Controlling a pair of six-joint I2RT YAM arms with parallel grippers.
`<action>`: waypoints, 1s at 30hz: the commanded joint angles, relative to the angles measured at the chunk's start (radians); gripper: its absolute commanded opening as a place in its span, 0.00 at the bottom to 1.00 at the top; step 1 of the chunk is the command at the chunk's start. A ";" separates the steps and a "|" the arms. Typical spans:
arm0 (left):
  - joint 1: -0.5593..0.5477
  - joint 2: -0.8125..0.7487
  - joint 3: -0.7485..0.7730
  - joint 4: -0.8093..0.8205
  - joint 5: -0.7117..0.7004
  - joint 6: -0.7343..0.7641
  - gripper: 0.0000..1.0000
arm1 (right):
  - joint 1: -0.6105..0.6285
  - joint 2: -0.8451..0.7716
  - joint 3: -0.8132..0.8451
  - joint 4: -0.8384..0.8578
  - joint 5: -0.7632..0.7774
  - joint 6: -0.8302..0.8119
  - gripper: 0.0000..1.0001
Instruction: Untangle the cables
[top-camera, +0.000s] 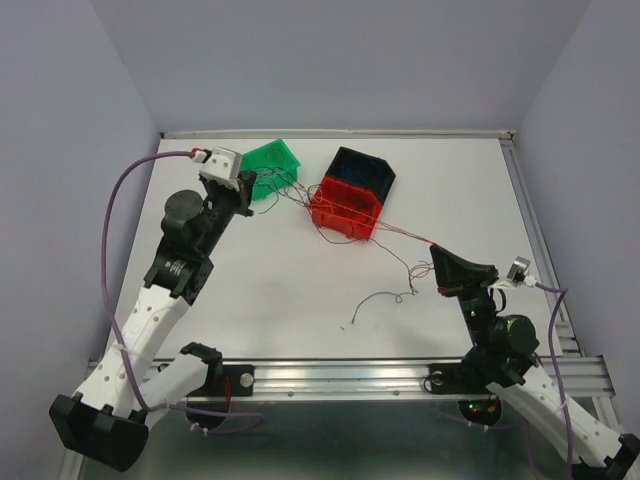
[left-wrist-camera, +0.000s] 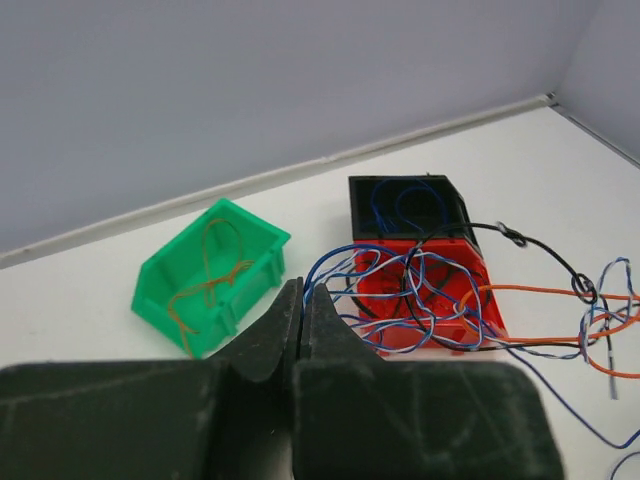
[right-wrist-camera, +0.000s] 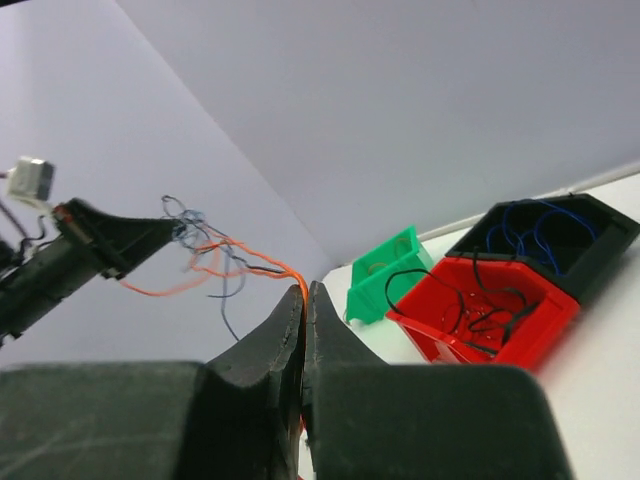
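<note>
Cables (left-wrist-camera: 425, 280), hair-thin strands in blue, red, black and orange, lie in a loose tangle over a red bin (right-wrist-camera: 500, 350) and stretch in the air between the two arms. One end of the bundle runs to the left fingers (left-wrist-camera: 280, 325), which are pressed together and seem to pinch it near a green bin (left-wrist-camera: 245, 285). At the other end an orange strand disappears into the tip of the right fingers (right-wrist-camera: 280, 330), which are likewise closed on it. More blue strands sit in a black bin (right-wrist-camera: 600, 265), and orange-brown ones in the green bin. A single dark strand (top-camera: 385, 298) lies curled on the white table (top-camera: 280, 290).

These strands look almost weightless and completely limp, likely to slip from a pinch and to tighten their knots under a hard pull. The best place to grip is probably one colour near a free end, or right beside a knot.
</note>
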 joint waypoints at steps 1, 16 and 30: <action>0.079 -0.140 -0.050 0.077 -0.162 0.035 0.00 | 0.005 -0.017 -0.113 -0.060 0.154 0.052 0.01; 0.136 -0.437 0.046 0.022 -0.430 0.211 0.00 | 0.005 -0.015 -0.059 -0.324 0.437 0.278 0.02; 0.136 -0.349 0.226 -0.202 0.081 0.160 0.00 | 0.005 -0.001 0.011 -0.379 0.297 0.167 0.80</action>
